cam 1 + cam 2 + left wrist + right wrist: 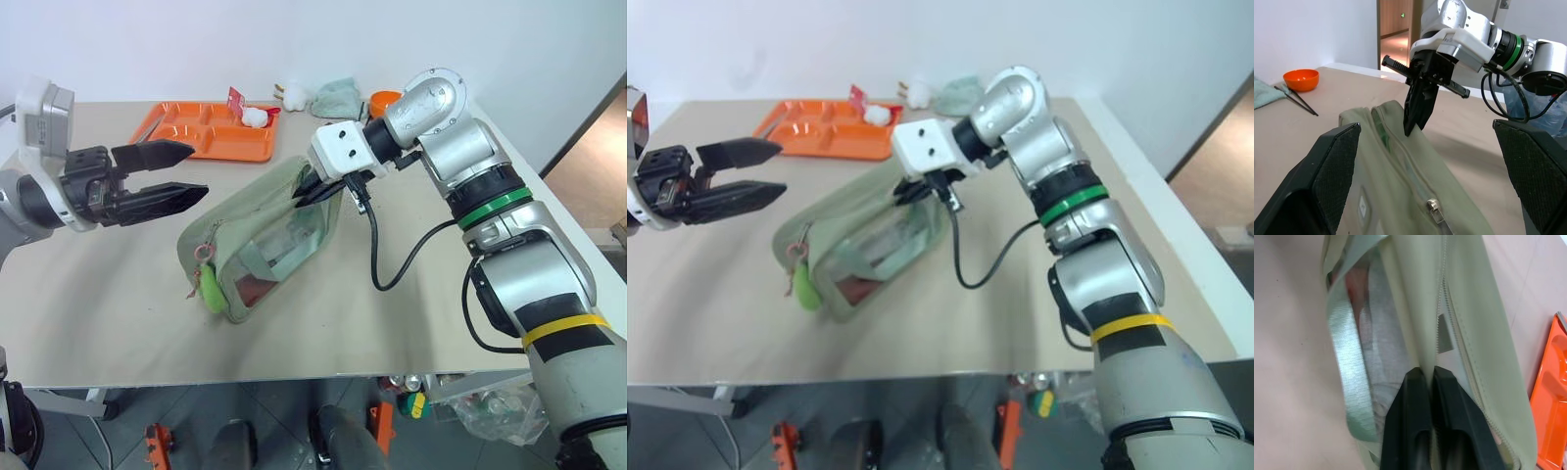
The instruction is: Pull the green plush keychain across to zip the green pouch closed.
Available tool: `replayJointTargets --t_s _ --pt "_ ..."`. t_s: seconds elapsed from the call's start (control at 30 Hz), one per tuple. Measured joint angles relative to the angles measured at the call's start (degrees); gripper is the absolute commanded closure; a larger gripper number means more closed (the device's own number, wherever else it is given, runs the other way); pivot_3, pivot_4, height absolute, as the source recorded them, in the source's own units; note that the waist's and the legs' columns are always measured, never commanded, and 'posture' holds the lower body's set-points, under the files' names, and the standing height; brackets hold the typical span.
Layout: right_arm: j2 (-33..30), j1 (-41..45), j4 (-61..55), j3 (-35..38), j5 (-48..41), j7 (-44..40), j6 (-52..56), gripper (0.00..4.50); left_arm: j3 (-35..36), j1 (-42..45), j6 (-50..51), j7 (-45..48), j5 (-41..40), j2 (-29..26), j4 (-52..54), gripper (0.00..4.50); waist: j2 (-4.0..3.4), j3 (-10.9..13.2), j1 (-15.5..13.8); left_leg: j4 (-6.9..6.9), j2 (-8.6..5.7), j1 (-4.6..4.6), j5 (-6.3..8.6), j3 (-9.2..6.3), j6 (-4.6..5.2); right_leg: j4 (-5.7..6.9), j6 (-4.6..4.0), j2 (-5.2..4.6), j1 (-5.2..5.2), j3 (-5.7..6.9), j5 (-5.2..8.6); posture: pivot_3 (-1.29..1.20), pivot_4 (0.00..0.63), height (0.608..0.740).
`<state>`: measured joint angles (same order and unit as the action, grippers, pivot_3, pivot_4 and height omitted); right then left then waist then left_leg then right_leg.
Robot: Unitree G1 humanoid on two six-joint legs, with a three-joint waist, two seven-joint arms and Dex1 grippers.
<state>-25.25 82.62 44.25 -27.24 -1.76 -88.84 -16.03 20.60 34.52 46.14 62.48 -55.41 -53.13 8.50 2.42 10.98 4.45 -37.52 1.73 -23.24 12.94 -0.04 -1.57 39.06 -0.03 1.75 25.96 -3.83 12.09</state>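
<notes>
The green pouch (265, 245) stands upright in the middle of the table, clear window facing the front edge. The green plush keychain (212, 289) hangs on a pinkish ring at the pouch's near left end. My right gripper (306, 196) reaches down from the right and is shut, its tips pinching the fabric at the pouch's far right end beside the zipper (1447, 298). My left gripper (199, 169) hovers to the left of the pouch, above the table, pointing right and open with nothing between its fingers (1337, 166). It is apart from the keychain.
An orange tray (211, 132) with a small white plush and a red item sits at the back. An orange bowl (384, 98), a mint cloth (340, 96) and chopsticks (1295, 98) lie behind the right arm. A black cable (377, 255) loops beside the pouch.
</notes>
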Motion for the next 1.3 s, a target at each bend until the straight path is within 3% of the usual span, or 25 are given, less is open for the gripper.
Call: replayJointTargets --t_s 0.43,0.73,0.93,1.0,1.07,1.1,1.3 --pt "0.4 -0.6 1.9 2.0 1.8 1.5 -1.2 4.44 0.7 -2.4 0.2 -2.1 -1.5 0.0 1.6 0.00 0.00 0.0 0.0 0.00 0.00 0.05 -0.09 -0.03 -0.14 0.02 -0.05 0.05 -0.04 0.04 -0.04 0.00 0.150 0.740" --pt "-9.3 -0.7 -5.8 5.4 2.1 0.6 5.2 4.44 2.0 -4.7 -1.1 -3.4 -1.8 2.7 2.0 0.00 0.00 0.0 -0.7 0.01 -0.11 -0.07 -0.10 -0.06 -0.18 -0.03 0.10 -0.12 -0.01 0.08 0.04 0.00 0.150 0.740" --pt "-12.3 -1.1 -14.6 5.4 5.5 3.6 18.2 4.44 1.5 -4.1 -1.4 -3.3 -1.2 3.2 1.6 0.00 0.00 0.0 -0.3 0.06 0.01 -0.04 -0.10 -0.08 -0.18 0.01 -0.08 -0.02 0.07 0.09 -0.01 0.00 0.150 0.740" --pt "-11.0 -1.0 -19.2 5.4 6.6 5.8 32.3 4.44 0.7 -2.6 -2.1 -3.0 -1.0 3.5 0.8 0.00 -0.01 0.0 -0.3 0.06 0.05 -0.04 -0.12 -0.11 -0.20 0.09 -0.16 0.07 0.14 0.10 -0.05 0.00 0.150 0.740" --pt "-10.6 -1.0 -20.3 5.4 6.6 6.0 34.4 4.44 0.4 -2.3 -2.3 -3.0 -0.9 3.7 0.8 0.00 -0.01 0.0 -0.3 0.05 0.06 -0.04 -0.12 -0.11 -0.20 0.09 -0.17 0.09 0.14 0.10 -0.05 0.00 0.150 0.740" --pt "-10.5 -1.2 -24.6 5.2 6.7 6.4 40.6 4.44 0.1 -2.1 -2.5 -2.8 -0.8 4.1 0.4 0.00 -0.03 0.0 -0.3 0.06 0.04 -0.07 -0.12 -0.14 -0.19 0.09 -0.18 0.16 0.17 0.13 -0.03 0.00 0.150 0.740" --pt "-10.7 -3.8 -34.7 4.7 6.8 6.9 51.7 4.44 -0.5 -1.8 -2.6 -2.1 -0.7 4.6 -0.6 0.00 -0.02 0.0 -0.3 0.06 -0.07 -0.16 -0.12 -0.13 -0.20 0.05 -0.09 0.01 0.18 0.15 0.05 0.00 0.150 0.740"
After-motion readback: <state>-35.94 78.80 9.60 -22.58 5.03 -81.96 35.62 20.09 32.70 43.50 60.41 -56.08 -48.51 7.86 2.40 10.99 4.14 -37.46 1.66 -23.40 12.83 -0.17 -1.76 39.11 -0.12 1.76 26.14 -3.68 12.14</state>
